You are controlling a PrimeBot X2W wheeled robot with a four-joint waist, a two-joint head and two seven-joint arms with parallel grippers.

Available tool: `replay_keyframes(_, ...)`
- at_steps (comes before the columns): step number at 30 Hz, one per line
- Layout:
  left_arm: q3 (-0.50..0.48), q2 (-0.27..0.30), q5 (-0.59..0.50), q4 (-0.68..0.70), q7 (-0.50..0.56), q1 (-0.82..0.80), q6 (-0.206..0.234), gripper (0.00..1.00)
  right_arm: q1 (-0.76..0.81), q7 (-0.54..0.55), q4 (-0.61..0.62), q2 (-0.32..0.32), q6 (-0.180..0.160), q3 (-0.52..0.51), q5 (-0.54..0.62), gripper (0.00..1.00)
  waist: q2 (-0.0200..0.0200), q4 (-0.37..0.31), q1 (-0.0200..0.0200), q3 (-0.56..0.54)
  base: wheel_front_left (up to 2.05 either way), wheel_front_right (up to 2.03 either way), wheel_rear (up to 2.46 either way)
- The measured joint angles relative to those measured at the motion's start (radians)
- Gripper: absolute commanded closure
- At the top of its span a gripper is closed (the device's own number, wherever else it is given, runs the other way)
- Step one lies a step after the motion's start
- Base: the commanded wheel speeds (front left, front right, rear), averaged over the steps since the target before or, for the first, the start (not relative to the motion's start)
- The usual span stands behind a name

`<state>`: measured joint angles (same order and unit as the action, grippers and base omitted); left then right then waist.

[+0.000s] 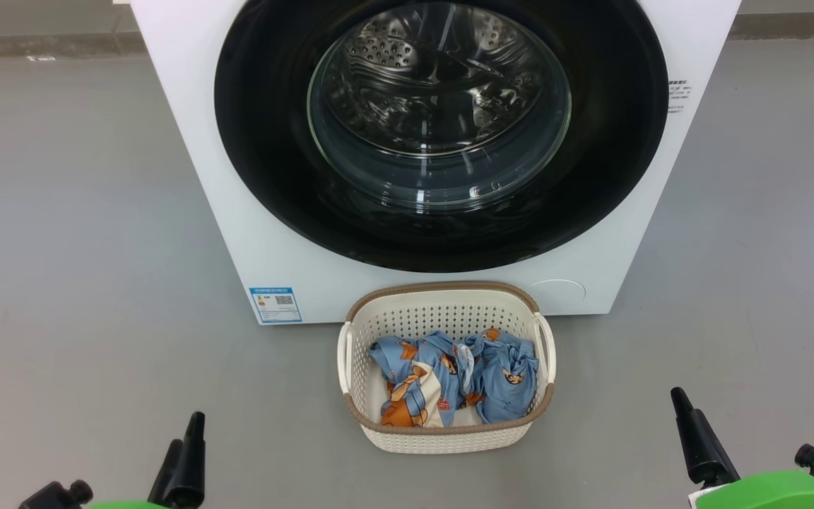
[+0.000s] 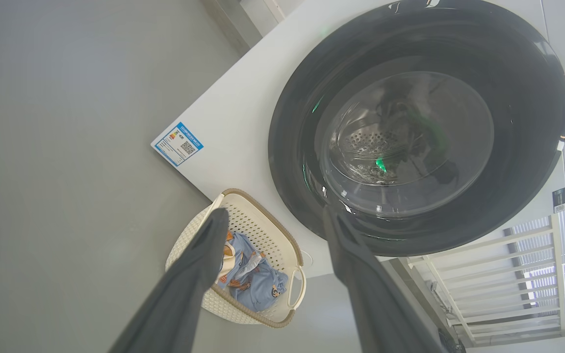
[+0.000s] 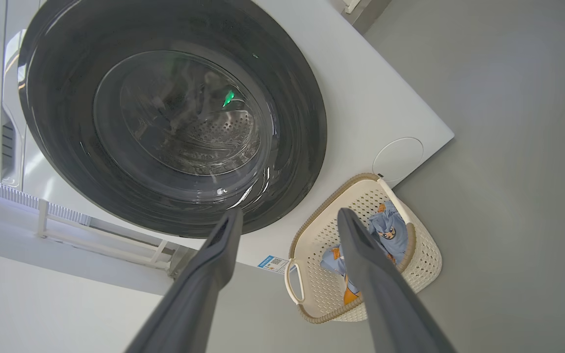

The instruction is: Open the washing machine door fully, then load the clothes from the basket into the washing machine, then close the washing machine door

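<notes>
Head view: nothing done yet. Washing machine door (image 1: 442, 127) at twelve o'clock shut, clothes (image 1: 449, 378) in basket (image 1: 442, 442) at six, left end effector (image 2: 273, 212) and right end effector (image 3: 288, 212) released.

Your washing machine door (image 1: 441, 120) was shut; the clothes (image 1: 453, 378) lay crumpled in the basket (image 1: 442, 438) just before the washing machine (image 1: 195, 162).

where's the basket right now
In the head view the basket sits on the grey floor at centre, just in front of the washing machine and below its shut door, with the clothes inside it.
</notes>
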<state>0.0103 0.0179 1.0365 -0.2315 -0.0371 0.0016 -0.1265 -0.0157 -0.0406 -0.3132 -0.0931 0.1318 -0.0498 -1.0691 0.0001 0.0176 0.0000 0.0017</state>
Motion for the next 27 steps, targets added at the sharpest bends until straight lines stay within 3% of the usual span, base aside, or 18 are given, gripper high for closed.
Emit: replay_keyframes(27,0.046,0.004,-0.289,0.046,-0.079,0.019,0.0,0.0,0.016,-0.076,0.013,-0.017,0.0,0.008,0.296,0.0,0.0,0.009,0.0,-0.001,0.0,0.0,0.0)
